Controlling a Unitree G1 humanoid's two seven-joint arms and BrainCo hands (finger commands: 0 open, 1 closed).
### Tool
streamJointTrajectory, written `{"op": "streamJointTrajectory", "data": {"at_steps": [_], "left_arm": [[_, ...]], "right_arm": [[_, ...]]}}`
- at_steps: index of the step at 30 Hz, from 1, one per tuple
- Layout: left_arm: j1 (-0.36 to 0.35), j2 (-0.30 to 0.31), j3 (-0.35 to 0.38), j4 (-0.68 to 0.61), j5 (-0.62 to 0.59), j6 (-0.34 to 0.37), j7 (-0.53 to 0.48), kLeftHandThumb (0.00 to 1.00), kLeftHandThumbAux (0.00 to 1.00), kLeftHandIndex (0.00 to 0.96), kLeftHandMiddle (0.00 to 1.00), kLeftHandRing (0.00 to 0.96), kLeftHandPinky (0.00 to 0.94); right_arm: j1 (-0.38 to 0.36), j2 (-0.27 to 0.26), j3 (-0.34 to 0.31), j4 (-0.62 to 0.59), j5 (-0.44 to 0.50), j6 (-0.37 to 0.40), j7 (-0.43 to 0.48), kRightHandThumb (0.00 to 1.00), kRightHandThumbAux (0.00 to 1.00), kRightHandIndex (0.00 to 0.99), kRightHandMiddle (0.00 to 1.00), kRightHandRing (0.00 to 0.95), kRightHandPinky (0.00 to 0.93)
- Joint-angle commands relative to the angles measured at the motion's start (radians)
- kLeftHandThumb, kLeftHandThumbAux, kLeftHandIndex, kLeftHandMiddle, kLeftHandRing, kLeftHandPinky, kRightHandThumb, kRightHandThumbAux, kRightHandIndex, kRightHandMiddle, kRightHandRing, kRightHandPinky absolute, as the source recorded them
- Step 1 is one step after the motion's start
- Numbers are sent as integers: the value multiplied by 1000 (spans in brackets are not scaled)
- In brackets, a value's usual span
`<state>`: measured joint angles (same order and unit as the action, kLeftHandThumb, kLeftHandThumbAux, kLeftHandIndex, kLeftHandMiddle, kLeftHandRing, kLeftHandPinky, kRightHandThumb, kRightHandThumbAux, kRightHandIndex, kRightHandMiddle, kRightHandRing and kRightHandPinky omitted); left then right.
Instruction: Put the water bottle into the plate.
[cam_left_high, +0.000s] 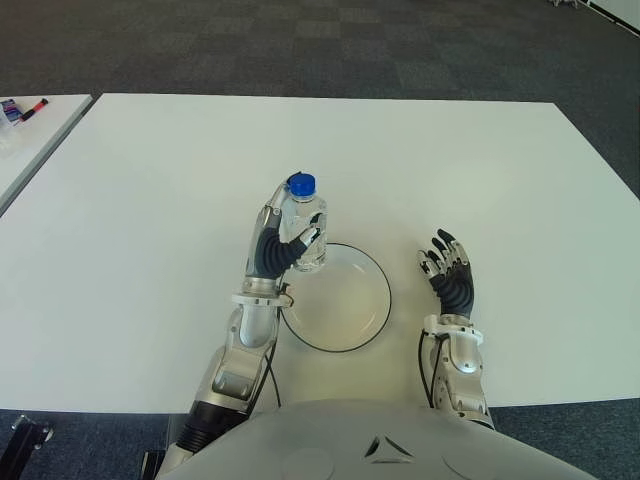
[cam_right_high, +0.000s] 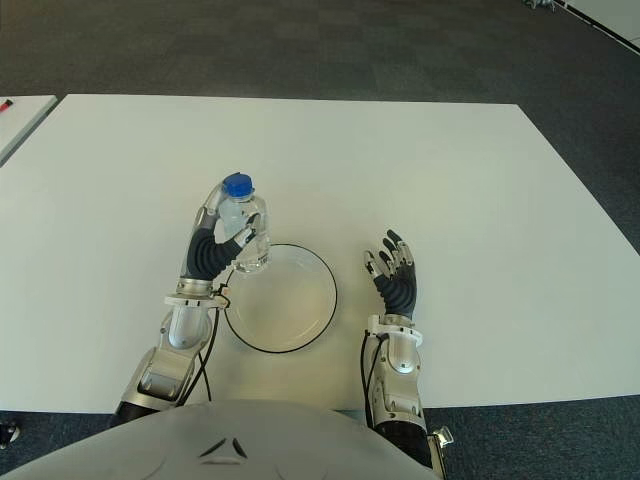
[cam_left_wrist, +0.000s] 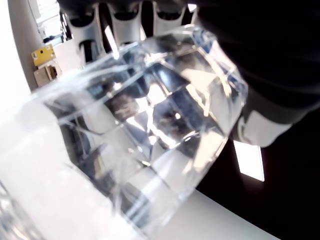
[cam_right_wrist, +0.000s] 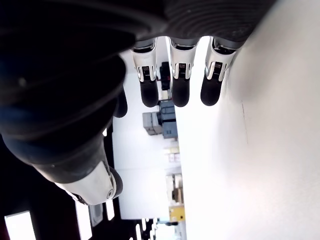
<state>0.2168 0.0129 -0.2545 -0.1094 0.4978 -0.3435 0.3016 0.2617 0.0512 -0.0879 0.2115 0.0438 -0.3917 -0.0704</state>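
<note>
I have the water bottle (cam_left_high: 303, 222) wrapped in my left hand (cam_left_high: 277, 248), upright, blue cap (cam_left_high: 301, 184) on top, its base at the plate's (cam_left_high: 372, 318) far-left rim; whether it touches or hangs above, I cannot tell. The clear faceted plastic looks thin and smooth, so I judge it light, a bit slippery and likely to dent under a hard squeeze. My fingers (cam_left_high: 311, 238) circle the middle of the body, which seems the right place: low enough to stay steady, clear of the cap. My right hand (cam_left_high: 448, 271) shows to the right of the plate, fingers spread, holding nothing. The plate is white and shallow with a dark edge. The white table (cam_left_high: 480, 170) gives wide bare space all round. Dark carpet (cam_left_high: 330, 45) lies beyond, and a second table (cam_left_high: 30, 135) carries markers (cam_left_high: 22, 110) at far left.
</note>
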Motion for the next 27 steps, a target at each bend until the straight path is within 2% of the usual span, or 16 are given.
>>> {"op": "streamJointTrajectory", "data": {"at_steps": [1, 14, 27], "left_arm": [[-13, 1, -4, 12, 20, -16, 21, 1000, 629, 292, 424, 509, 478], [-22, 4, -6, 50, 13, -16, 8, 1000, 630, 290, 420, 512, 480], [-21, 1, -9, 82, 1, 19, -15, 1000, 630, 278, 424, 509, 468]], "right_arm": [[25, 21, 7, 41, 5, 44, -1, 467, 813, 169, 133, 119, 168], [21, 25, 9, 50, 5, 27, -3, 472, 822, 160, 136, 126, 178], [22, 31, 12, 48, 6, 16, -11, 506, 796, 172, 136, 120, 155]]}}
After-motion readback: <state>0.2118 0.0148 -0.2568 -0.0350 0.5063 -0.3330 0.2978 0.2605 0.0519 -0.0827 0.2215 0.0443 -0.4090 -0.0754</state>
